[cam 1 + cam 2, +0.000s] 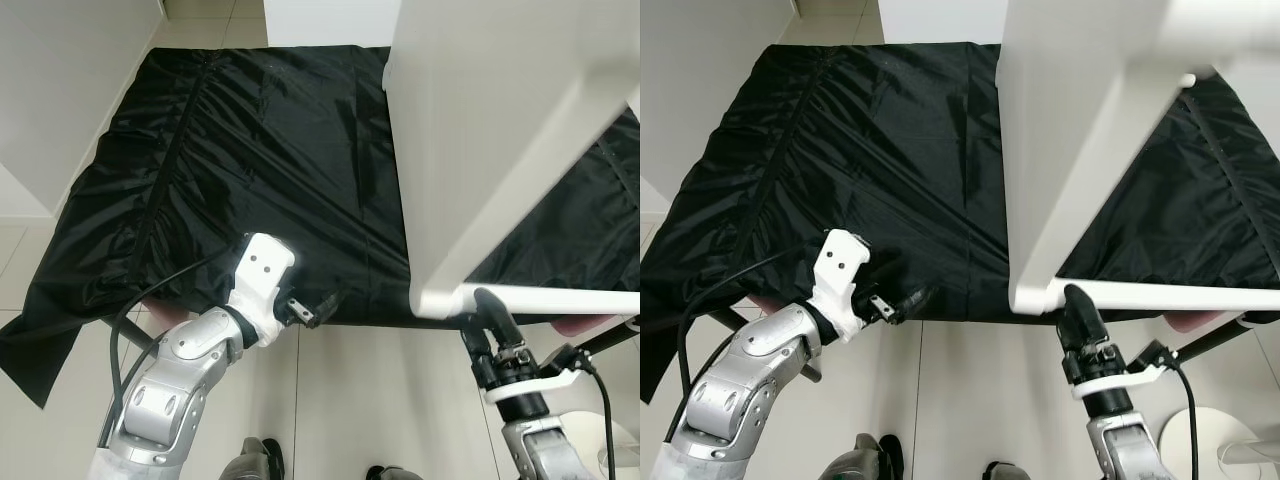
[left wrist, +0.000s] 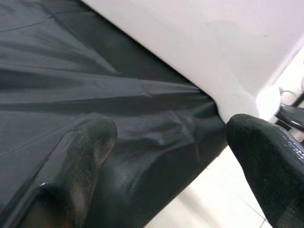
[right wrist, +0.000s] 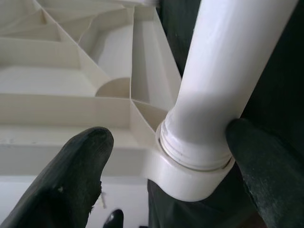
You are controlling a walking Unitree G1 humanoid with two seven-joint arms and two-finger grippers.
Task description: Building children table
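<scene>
White table leg (image 3: 223, 71) between parted right tool (image 3: 161, 171) fingers, one touching

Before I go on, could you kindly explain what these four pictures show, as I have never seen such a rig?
It is a walking humanoid robot with two silver arms. Two pictures come from its head, looking down; two from cameras on its wrists. A black sheet covers a low surface. On it stands a tilted white table. The right gripper is at the table's near corner, its open fingers either side of a white leg in its socket. The left gripper hovers open over the sheet's near edge, holding nothing.
</scene>
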